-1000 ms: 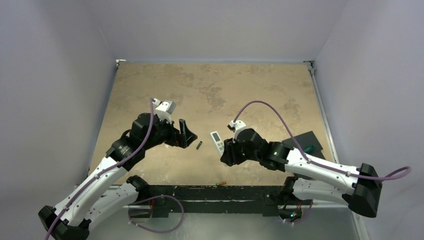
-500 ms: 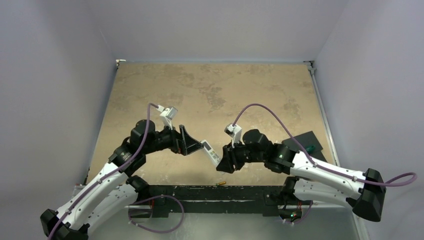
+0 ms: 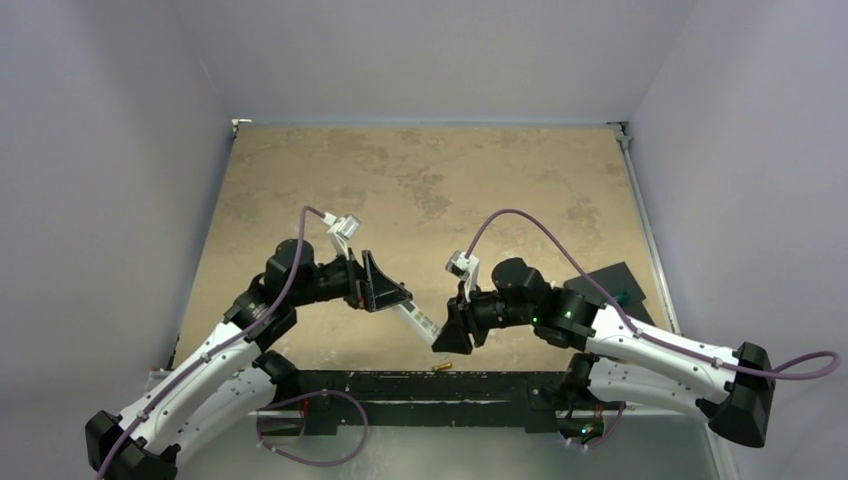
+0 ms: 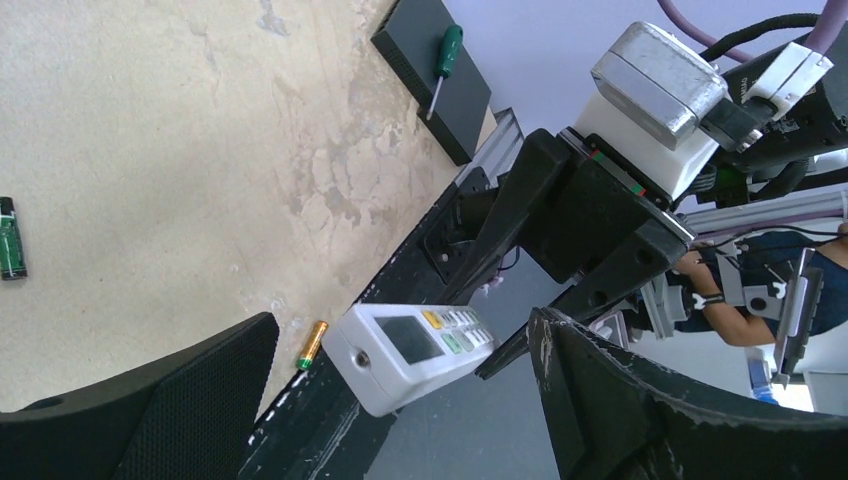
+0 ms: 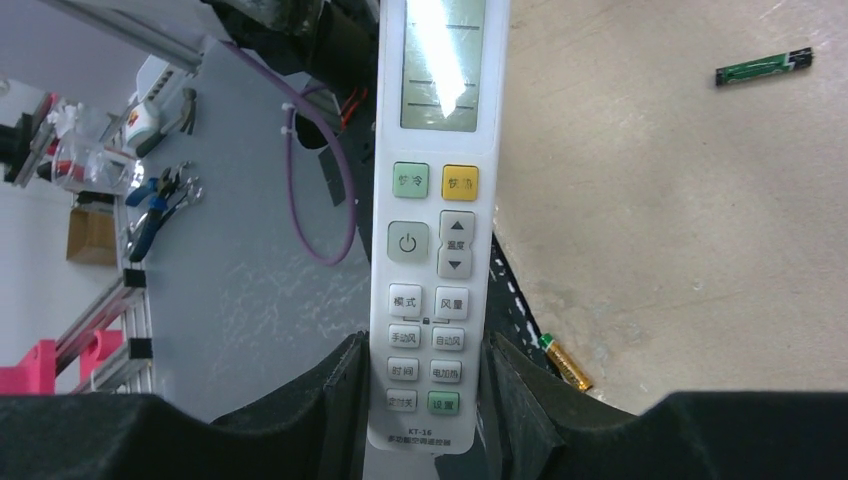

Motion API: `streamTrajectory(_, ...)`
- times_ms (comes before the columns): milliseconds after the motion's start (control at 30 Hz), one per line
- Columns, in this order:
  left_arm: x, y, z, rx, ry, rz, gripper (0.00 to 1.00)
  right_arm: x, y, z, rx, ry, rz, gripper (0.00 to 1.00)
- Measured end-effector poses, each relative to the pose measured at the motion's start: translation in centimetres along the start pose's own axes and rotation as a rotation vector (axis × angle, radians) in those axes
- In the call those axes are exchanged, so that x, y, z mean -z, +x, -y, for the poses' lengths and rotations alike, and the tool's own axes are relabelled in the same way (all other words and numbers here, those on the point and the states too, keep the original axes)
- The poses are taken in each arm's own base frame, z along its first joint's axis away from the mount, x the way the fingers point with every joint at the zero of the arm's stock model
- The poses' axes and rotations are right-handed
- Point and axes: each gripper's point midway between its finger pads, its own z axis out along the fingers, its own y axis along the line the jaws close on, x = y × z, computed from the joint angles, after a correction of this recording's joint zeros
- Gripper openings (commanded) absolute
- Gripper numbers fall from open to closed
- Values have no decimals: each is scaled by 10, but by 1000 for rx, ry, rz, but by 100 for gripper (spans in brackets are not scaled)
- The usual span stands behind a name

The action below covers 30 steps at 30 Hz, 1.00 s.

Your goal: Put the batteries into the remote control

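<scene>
My right gripper point(image 3: 452, 335) point(image 5: 425, 412) is shut on the button end of the white remote control point(image 3: 421, 321) point(image 5: 437, 200) and holds it off the table, face towards the right wrist camera. My left gripper point(image 3: 393, 293) point(image 4: 400, 400) is open, its jaws either side of the remote's screen end point(image 4: 410, 352) without touching it. The gold-copper battery point(image 3: 441, 368) point(image 4: 311, 344) point(image 5: 566, 362) lies at the table's near edge. The dark battery point(image 4: 10, 250) point(image 5: 763, 66) lies on the table; in the top view the left gripper hides it.
A black flat pad point(image 3: 612, 278) point(image 4: 440, 85) with a green-handled screwdriver point(image 3: 618, 297) point(image 4: 445, 60) on it lies at the right side of the table. A black frame rail point(image 3: 420, 385) runs along the near edge.
My right gripper has raised the remote higher above the table and swung it towards the near edge. My left gripper has moved right, so its open jaws now flank the remote's screen end.
</scene>
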Motion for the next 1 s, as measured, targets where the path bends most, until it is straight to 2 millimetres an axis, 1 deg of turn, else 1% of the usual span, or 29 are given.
streamTrajectory(200,-2,5,4,16,38,-20,90,1,1,-9,19,-53,-13,0)
streamTrajectory(433,-3,9,12,21,108,-29,88,0,-10,-22,12,-110,29,0)
streamTrajectory(700,5,-3,41,-20,229,14,87,3,-25,-37,-21,-178,102,0)
streamTrajectory(1000,10,-7,58,-25,315,33,84,7,-32,-51,-68,-267,173,0)
